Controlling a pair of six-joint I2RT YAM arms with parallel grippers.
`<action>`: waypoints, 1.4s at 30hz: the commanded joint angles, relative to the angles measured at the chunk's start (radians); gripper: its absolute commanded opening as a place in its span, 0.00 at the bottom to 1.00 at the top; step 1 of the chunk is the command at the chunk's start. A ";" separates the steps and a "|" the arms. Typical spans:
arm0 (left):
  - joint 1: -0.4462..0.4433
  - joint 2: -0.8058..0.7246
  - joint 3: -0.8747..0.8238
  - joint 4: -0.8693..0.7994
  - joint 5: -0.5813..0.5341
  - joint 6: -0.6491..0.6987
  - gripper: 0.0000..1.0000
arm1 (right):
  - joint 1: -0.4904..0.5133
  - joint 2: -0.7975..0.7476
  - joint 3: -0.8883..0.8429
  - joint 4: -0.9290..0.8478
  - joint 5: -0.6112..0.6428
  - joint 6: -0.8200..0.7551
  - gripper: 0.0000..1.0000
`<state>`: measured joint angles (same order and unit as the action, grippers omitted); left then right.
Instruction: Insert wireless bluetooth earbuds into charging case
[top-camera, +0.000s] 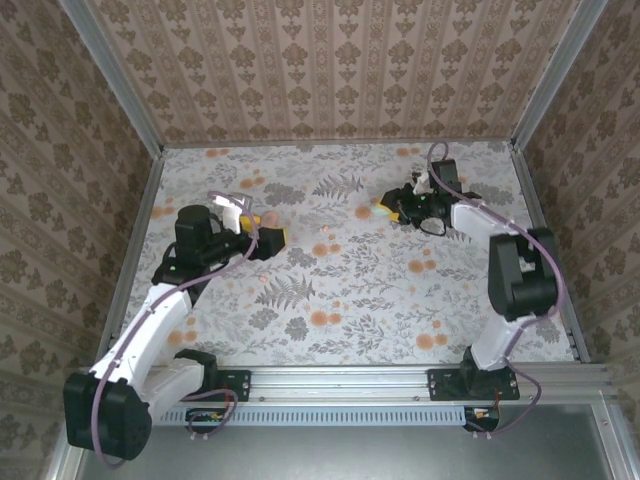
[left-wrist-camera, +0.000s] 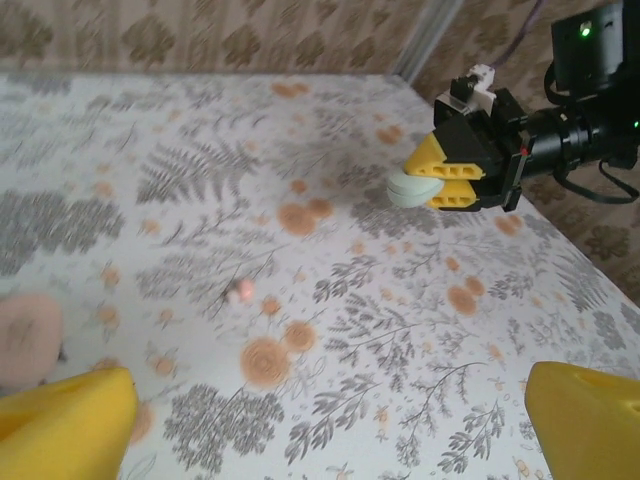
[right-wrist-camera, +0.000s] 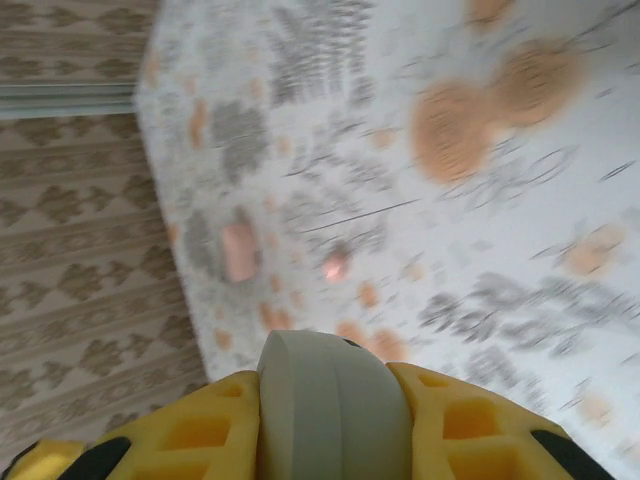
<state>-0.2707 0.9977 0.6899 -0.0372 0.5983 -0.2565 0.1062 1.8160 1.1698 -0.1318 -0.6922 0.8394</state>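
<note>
A tiny, bean-like pinkish earbud (left-wrist-camera: 240, 291) is seen lying on the patterned floor (left-wrist-camera: 200, 150). A pale oval case (right-wrist-camera: 330, 400) is clamped by the right gripper (left-wrist-camera: 434, 182). The left gripper (left-wrist-camera: 330, 425) is held with jaws wide apart.

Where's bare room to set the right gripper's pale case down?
Free: the wide table stretch from the middle down to the near rail. Crowded: around the left gripper, where pink case and pink earbud lie.

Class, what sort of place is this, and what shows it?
Probably a robot test cell, not a room: wallpaper-print panels in aluminium framing, with the left arm and right arm bolted to a metal rail edging a floral tabletop.
</note>
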 joint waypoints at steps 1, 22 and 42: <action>0.020 0.033 0.027 -0.068 0.036 -0.048 1.00 | 0.003 0.113 0.087 0.010 -0.071 -0.108 0.21; 0.030 0.134 0.049 -0.048 0.001 0.019 1.00 | -0.003 0.224 0.193 -0.225 0.164 -0.286 0.60; 0.103 0.363 0.233 -0.282 -0.183 0.097 0.94 | 0.151 -0.066 0.130 -0.374 0.463 -0.388 0.60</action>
<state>-0.1768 1.2972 0.8585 -0.2363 0.4374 -0.2077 0.2195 1.8034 1.3243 -0.4580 -0.2852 0.4717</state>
